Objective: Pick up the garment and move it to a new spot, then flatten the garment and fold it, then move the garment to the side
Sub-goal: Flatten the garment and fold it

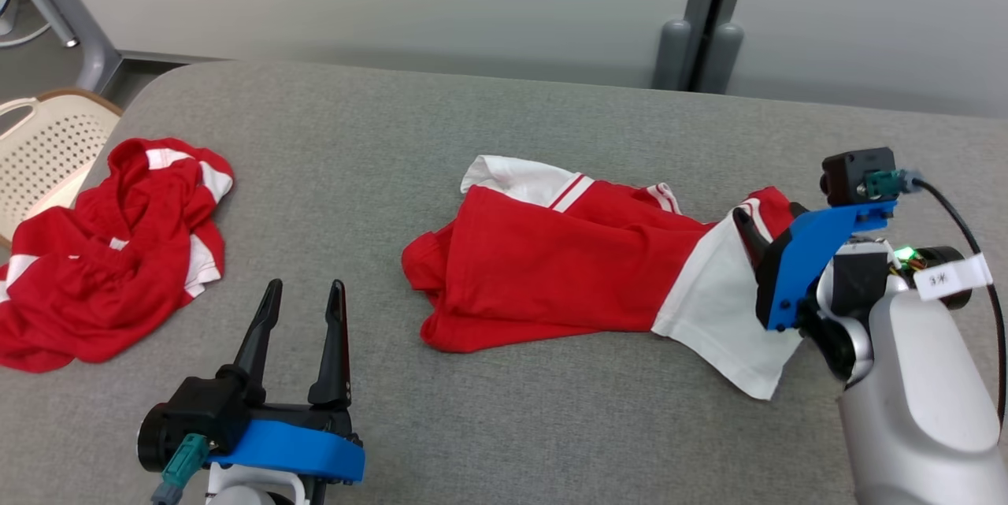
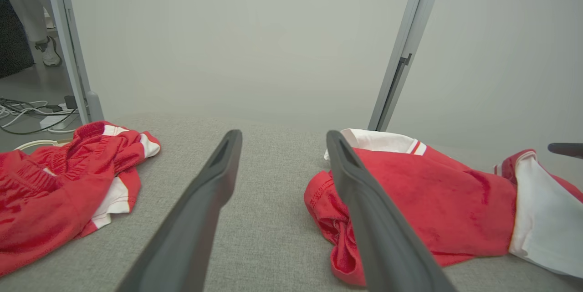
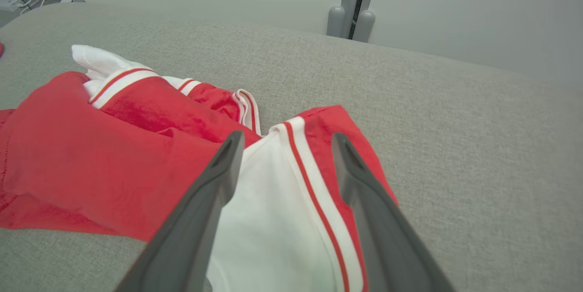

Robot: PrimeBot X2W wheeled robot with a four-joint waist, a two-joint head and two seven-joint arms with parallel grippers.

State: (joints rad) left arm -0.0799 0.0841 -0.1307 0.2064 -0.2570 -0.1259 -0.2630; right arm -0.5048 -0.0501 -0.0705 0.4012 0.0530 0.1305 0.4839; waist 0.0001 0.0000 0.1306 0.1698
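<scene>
The right tool (image 3: 287, 140), fingers wide apart, straddles the white end of the red-and-white garment (image 1: 551, 269) lying crumpled in the middle of the tabletop (image 1: 472, 426), gripping nothing, while the left tool (image 1: 305, 286) hovers equally spread and empty near the front edge.

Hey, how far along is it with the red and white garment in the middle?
Seemingly done: garment placed centrally. In hand: right gripper open above its white end, gripping nothing; left gripper open, apart. Left: it's rumpled, so flattening, folding, moving aside.
</scene>
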